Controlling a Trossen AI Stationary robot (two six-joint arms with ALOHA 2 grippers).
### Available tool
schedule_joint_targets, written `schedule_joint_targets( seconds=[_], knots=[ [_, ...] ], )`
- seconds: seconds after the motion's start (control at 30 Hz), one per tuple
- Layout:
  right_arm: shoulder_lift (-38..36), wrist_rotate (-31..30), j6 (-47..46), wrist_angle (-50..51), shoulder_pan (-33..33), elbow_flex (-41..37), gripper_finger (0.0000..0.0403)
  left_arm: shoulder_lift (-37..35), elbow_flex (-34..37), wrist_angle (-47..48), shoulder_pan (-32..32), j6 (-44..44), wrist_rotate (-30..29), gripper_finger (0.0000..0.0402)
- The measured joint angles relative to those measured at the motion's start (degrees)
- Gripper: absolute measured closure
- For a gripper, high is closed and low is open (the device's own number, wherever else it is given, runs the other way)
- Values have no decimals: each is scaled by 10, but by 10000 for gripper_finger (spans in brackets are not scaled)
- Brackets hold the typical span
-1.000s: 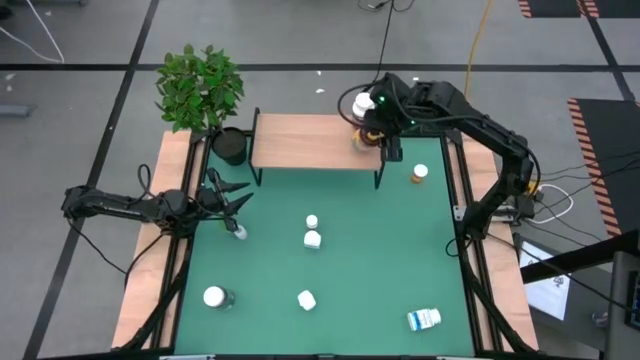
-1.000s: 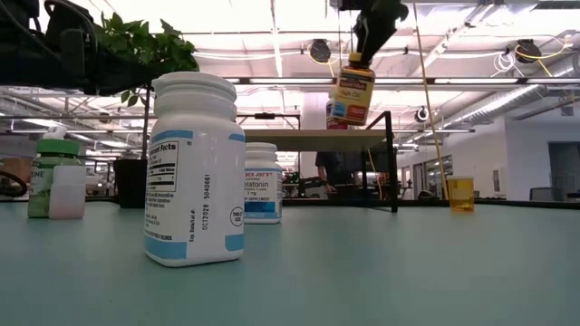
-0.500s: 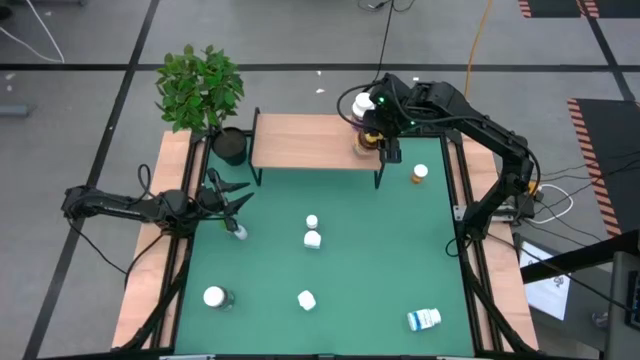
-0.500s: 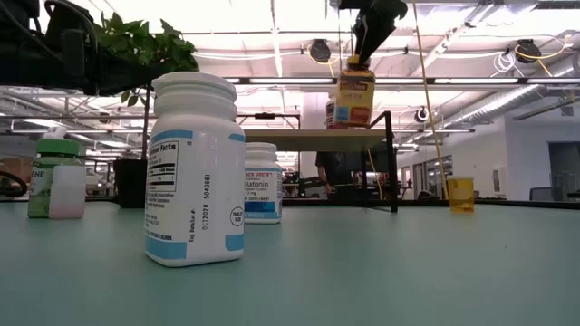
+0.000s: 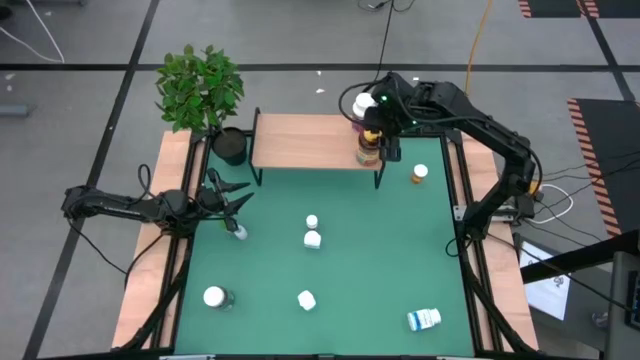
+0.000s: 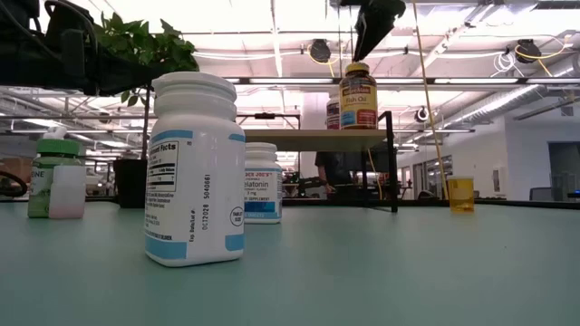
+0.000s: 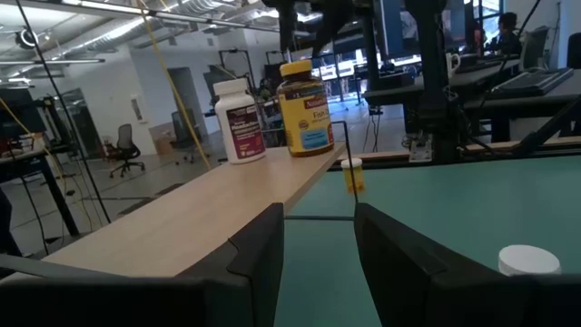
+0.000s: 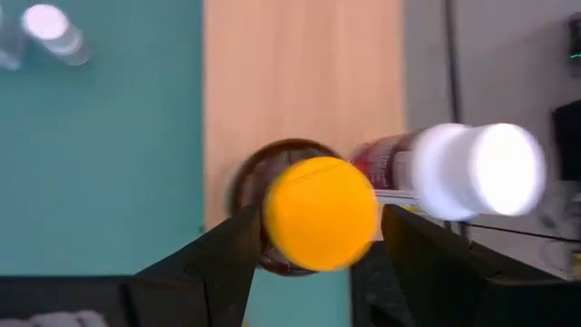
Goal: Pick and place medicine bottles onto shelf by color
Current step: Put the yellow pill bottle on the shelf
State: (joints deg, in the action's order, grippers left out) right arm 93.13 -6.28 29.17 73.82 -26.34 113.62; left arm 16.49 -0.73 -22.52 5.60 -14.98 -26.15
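Note:
The amber bottle (image 5: 369,148) with the yellow cap (image 8: 320,213) stands upright on the right end of the light-wood shelf (image 5: 300,140). Beside it stands a white bottle with a dark red label (image 7: 241,118). My right gripper (image 8: 320,220) hovers directly over the amber bottle, open. Its fingers flank the cap, and I see no plain touch. My left gripper (image 7: 313,245) waits open at the table's left edge, level, pointing toward the shelf, with nothing between its fingers. Several white bottles (image 5: 312,239) stand on the green mat.
A white-capped orange vial (image 5: 419,174) stands on the mat just right of the shelf's right legs. One white bottle (image 5: 424,320) lies on its side at the near right. A small white vial (image 5: 240,232) stands close to my left gripper. A potted plant (image 5: 200,85) stands at the shelf's left end.
The amber bottle hung tilted below my right gripper, just above the shelf's right end. It has come down a little, straightened, and now stands upright on the board. The gripper has kept its place above it.

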Motion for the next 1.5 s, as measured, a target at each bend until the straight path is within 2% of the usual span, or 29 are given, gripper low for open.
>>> schedule_joint_targets(
  seconds=[0.1,0.2,0.4,0.5,0.7,0.9,1.1,1.27,1.5],
  knots=[
    [-18,-28,0,-19,6,0,177,0,0,0,0,0,0,261],
    [-44,-30,-5,-37,16,0,177,0,0,1,0,1,0,261],
    [-101,-29,-107,-42,29,-16,177,0,0,10,0,18,0,261],
    [-136,-42,-138,-57,43,-78,183,0,0,17,0,32,0,261],
    [-226,-121,-172,-170,87,-268,215,0,0,19,0,51,0,261],
    [-301,-125,-199,-312,119,-422,253,0,0,20,0,48,0,261],
    [-338,-114,-196,-444,134,-548,292,0,0,24,0,36,0,261],
    [-360,-114,-180,-495,164,-605,321,0,0,31,0,37,0,261],
    [-389,-115,-175,-488,221,-612,354,0,0,40,0,36,-1,261]
  ],
)
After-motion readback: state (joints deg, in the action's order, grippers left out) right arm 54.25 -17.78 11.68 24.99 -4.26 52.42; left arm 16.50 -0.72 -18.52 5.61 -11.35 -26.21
